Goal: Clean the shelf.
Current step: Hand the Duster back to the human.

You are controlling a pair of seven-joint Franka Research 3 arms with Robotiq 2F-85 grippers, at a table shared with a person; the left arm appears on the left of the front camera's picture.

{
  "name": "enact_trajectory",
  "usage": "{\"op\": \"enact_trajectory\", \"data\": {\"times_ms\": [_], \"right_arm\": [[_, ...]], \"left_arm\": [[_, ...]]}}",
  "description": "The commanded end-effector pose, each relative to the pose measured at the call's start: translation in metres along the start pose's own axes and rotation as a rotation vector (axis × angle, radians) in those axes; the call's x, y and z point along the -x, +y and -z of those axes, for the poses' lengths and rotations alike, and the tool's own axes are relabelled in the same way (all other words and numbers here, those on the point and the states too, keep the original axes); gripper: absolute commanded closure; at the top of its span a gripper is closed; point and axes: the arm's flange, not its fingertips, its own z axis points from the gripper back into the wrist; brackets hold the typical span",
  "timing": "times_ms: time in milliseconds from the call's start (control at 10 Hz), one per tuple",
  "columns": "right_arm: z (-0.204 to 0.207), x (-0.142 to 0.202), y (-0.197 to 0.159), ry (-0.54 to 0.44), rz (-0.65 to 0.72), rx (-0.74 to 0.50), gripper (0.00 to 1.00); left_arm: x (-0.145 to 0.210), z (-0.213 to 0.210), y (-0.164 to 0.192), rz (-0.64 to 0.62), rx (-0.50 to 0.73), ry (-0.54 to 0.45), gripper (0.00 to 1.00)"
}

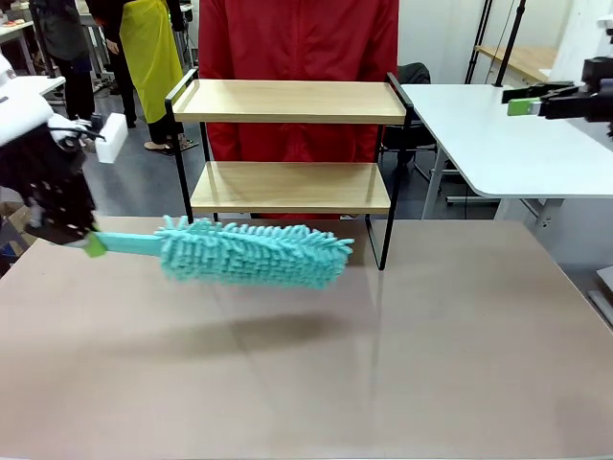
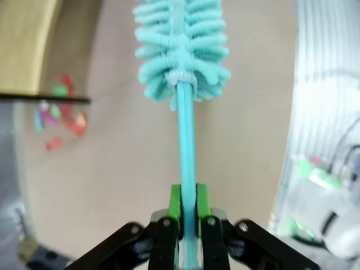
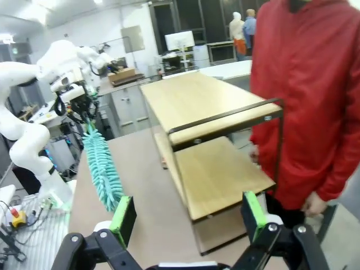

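Note:
The shelf stands at the table's far middle, two light wooden boards in a thin black frame. My left gripper hovers at the left, shut on the teal handle of a fluffy teal duster. The duster lies level above the table, its head just in front of the shelf's lower board. In the left wrist view the gripper pinches the handle and the duster head points away. My right gripper hangs open high at the right, away from the shelf. Its own view shows its jaws wide apart and empty, facing the shelf end-on.
A person in a red jacket stands right behind the shelf. A white table lies at the far right. The beige tabletop in front is bare. Small blurred coloured bits show near the shelf frame.

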Motion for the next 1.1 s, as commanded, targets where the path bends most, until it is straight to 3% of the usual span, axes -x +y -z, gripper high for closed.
{"op": "enact_trajectory", "data": {"times_ms": [0,300,600,700,800,1000], "right_arm": [[0.010,0.007,0.026,-0.011,0.088,-0.060,0.00],[0.027,0.026,0.069,-0.038,0.150,-0.181,0.00],[0.044,0.037,0.080,-0.052,0.225,-0.229,0.00],[0.048,0.037,0.076,-0.037,0.253,-0.218,0.00],[0.042,0.040,0.075,-0.047,0.193,-0.224,0.00],[0.042,0.040,0.075,-0.047,0.193,-0.224,0.00]], "left_arm": [[-0.003,0.014,-0.009,0.088,-0.029,-0.143,0.87],[-0.011,0.048,-0.010,0.120,-0.021,-0.277,0.87],[-0.022,0.074,-0.013,0.134,0.006,-0.363,0.87],[-0.023,0.079,-0.013,0.139,-0.010,-0.360,0.87],[-0.024,0.079,-0.014,0.174,-0.039,-0.314,0.87],[-0.030,0.066,-0.004,0.113,0.010,-0.318,0.87]]}}
